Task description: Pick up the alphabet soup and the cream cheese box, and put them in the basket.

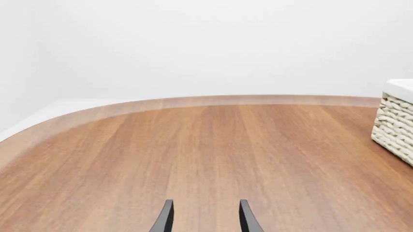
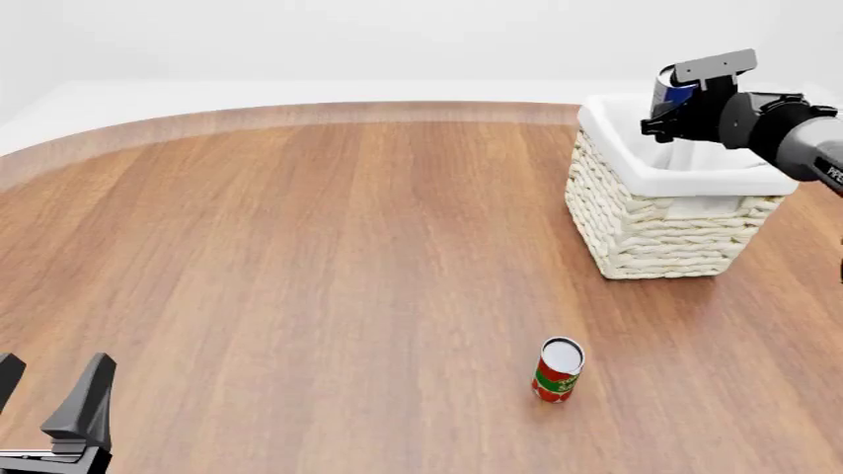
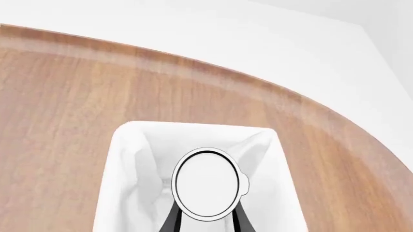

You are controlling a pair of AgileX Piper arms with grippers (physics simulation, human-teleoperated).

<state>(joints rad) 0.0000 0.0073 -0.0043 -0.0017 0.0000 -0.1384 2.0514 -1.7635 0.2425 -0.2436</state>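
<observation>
Nearest, the left gripper (image 2: 46, 395) rests low over the bench (image 2: 303, 257), fingers apart and empty. Farther on stands a red and green can (image 2: 558, 370). Beyond it, the right gripper (image 2: 668, 117) hangs above the basket (image 2: 658, 222), fingers clamped on the alphabet soup (image 3: 206, 183).

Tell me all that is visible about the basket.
The basket is square, of off-white woven wicker, with a white cloth liner folded over its rim. It stands upright on the wooden table, at the far right. The right pincer holds the soup can above its opening. Nothing else touches it. No contents can be seen.
</observation>
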